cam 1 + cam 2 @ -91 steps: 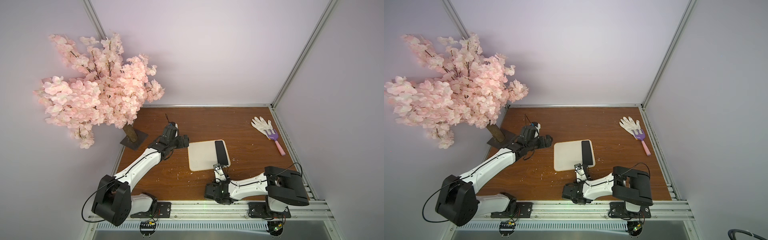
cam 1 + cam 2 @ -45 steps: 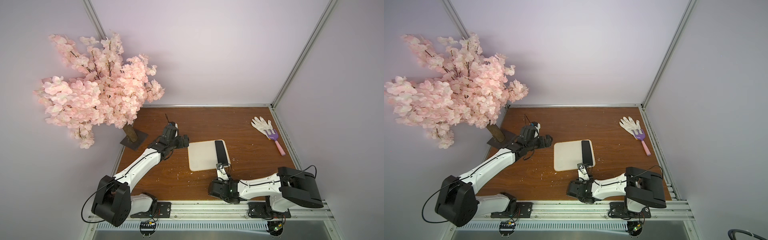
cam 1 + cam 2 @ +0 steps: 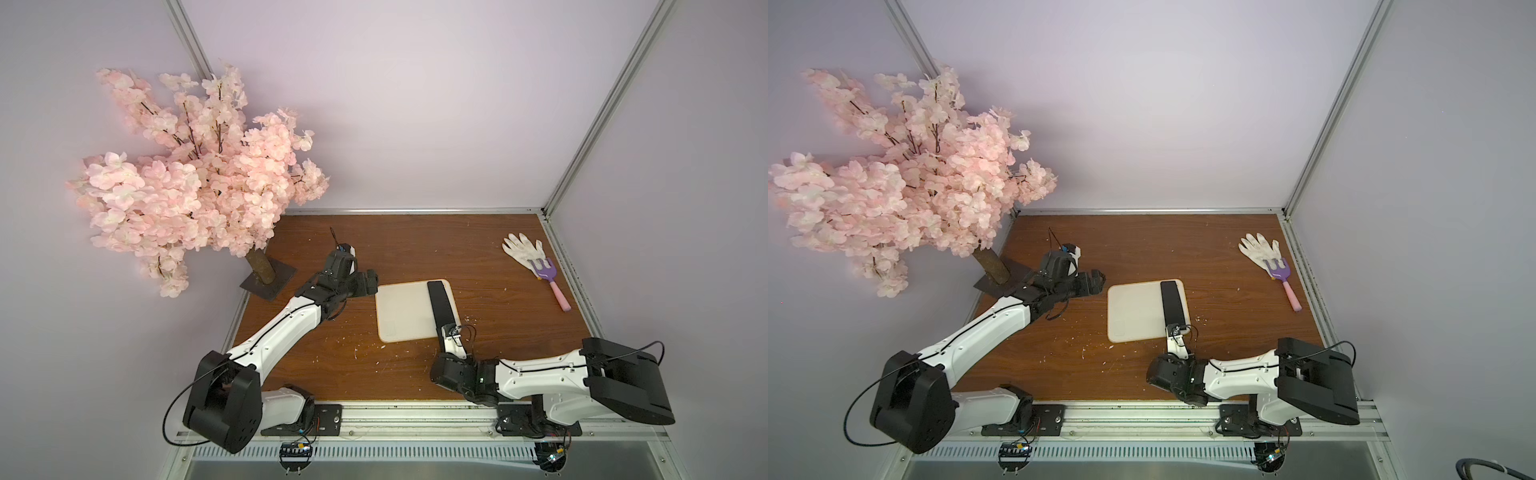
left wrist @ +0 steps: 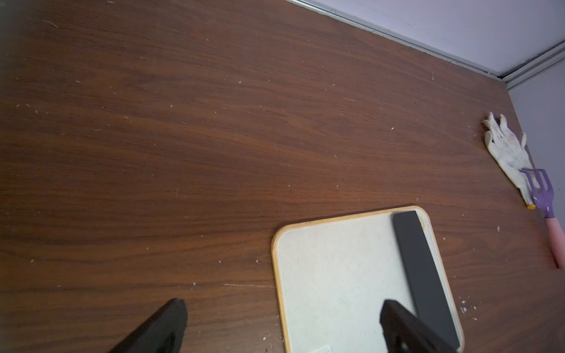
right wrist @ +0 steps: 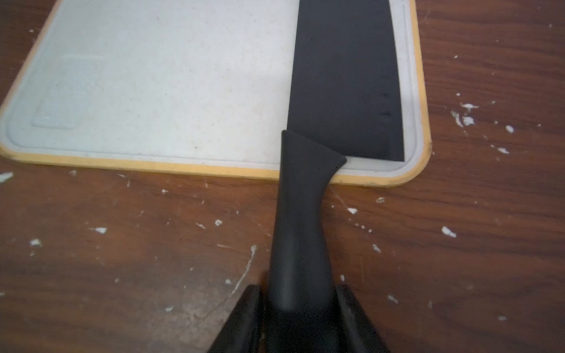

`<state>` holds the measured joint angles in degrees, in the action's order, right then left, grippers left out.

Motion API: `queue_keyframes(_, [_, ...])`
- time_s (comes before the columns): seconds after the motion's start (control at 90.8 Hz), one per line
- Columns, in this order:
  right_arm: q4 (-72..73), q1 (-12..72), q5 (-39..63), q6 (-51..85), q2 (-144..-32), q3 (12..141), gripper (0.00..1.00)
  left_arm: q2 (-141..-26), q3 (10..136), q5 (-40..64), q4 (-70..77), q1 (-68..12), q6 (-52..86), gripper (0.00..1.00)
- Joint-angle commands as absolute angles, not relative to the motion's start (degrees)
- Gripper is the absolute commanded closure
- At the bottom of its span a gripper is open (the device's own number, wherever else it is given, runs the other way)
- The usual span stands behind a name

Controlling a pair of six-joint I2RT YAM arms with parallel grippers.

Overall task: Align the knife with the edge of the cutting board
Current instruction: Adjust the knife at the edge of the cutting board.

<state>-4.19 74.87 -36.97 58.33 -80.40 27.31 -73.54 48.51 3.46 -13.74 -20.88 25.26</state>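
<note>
My right fingers pinch the knife, nearly along the board's three o'clock edge, release pending; left fingers spread

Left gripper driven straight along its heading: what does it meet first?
Likely the cutting board: its corner lies just ahead of the left gripper. Depth unclear; it could meet the table beside it.

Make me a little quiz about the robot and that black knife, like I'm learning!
1. True or false: the knife has its blade on the cutting board.
2. What lies across the cuff of the white glove? A) the purple fork B) a spoon C) a cup
3. Fill in: the right gripper grips the knife by its ____.
Key: 1 true; 2 A; 3 handle.
</note>
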Motion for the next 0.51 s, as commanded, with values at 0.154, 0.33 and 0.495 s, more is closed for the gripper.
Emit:
queue_keyframes(0.154, [-5.21,75.09,-36.46,60.66,-81.95,28.08,0.68,-72.42,47.89,3.78,-13.54,-20.21,24.69,0.0])
queue_keyframes(0.33, [-7.92,75.72,-37.82,60.55,-84.11,30.57,0.68,-72.45,47.9,3.76,-13.53,-20.21,24.53,0.0])
queue_keyframes(0.495, [-9.32,75.84,-38.31,60.46,-85.06,31.82,0.68,-72.81,48.24,4.33,-13.79,-19.79,23.88,0.0])
